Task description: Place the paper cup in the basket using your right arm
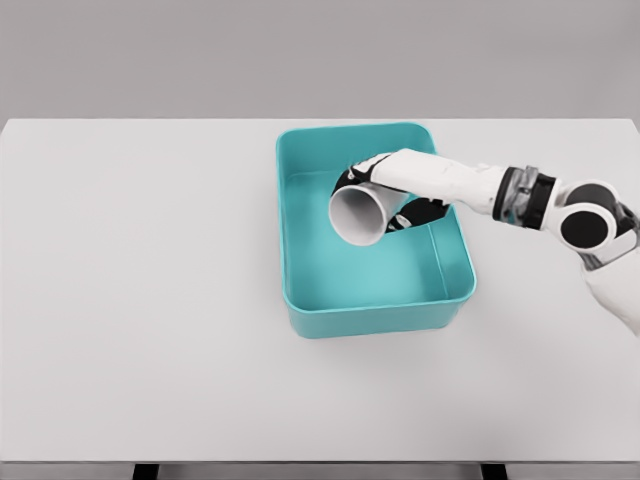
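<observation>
A white paper cup (362, 213) lies tipped on its side over the inside of the teal basket (372, 315), its open mouth facing the camera and to the left. My right hand (385, 195) reaches in from the right over the basket's right wall, with its fingers curled around the cup's body. The cup hangs above the basket floor; whether it touches the floor I cannot tell. The left arm does not show.
The basket sits on a white table (140, 300), slightly right of the middle. My right forearm (520, 195) crosses above the basket's right rim. A grey wall stands behind the table.
</observation>
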